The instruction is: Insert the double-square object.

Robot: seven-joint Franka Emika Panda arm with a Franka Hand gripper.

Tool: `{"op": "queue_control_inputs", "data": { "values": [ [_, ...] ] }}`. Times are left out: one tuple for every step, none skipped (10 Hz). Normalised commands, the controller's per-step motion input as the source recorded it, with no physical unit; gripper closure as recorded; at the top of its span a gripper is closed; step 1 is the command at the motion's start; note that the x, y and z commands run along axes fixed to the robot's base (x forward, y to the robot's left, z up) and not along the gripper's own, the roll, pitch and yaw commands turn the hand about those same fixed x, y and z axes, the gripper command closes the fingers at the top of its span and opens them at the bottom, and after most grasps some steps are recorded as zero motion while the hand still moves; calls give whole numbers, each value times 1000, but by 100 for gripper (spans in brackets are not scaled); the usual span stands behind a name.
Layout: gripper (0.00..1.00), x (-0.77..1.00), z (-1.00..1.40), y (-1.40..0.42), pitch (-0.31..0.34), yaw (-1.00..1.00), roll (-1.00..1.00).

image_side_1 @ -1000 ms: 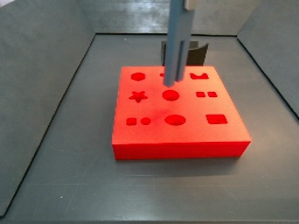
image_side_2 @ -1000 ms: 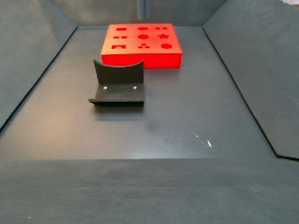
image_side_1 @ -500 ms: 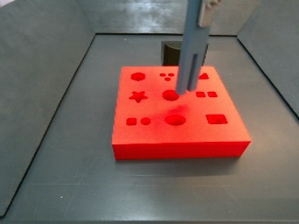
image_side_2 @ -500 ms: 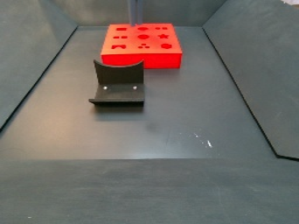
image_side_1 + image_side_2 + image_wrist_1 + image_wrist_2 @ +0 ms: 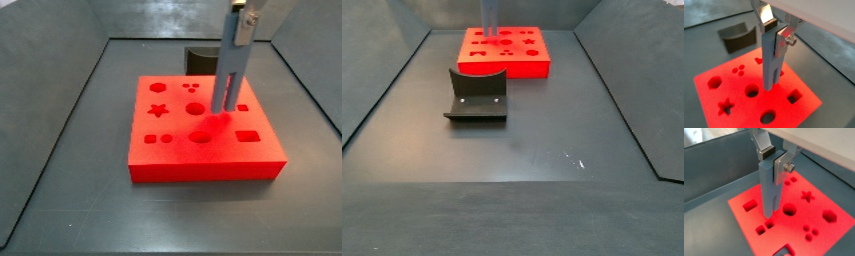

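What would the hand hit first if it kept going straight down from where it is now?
Likely the red block: the hand holds the double-square object upright, its lower end just above the block's top. Which hole lies beneath is unclear.

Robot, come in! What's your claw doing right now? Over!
End effector above the red block with shaped holes, shut on the long grey-blue bar. Bar upright, tip just over the block's top. Nothing in the way.

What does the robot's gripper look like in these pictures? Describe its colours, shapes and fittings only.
In both wrist views the gripper has two flat silver metal finger plates with dark pads on their inner faces. One finger carries a round silver screw head. Above them sits a pale, whitish body. In a side view only a light-coloured finger shows. No cables or markings are visible.
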Motion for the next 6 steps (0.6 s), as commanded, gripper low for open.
{"op": "queue_control_inputs", "data": {
  "values": [
    [100, 249, 57, 0, 10, -614, 253],
    [100, 0, 0, 0, 0, -29, 20],
    [100, 0, 0, 46, 0, 0, 0],
    [100, 294, -166, 60, 0, -89, 29],
    [100, 757, -209, 91, 20, -169, 24],
    [100, 834, -134, 114, 107, -194, 47]
  ]
}}
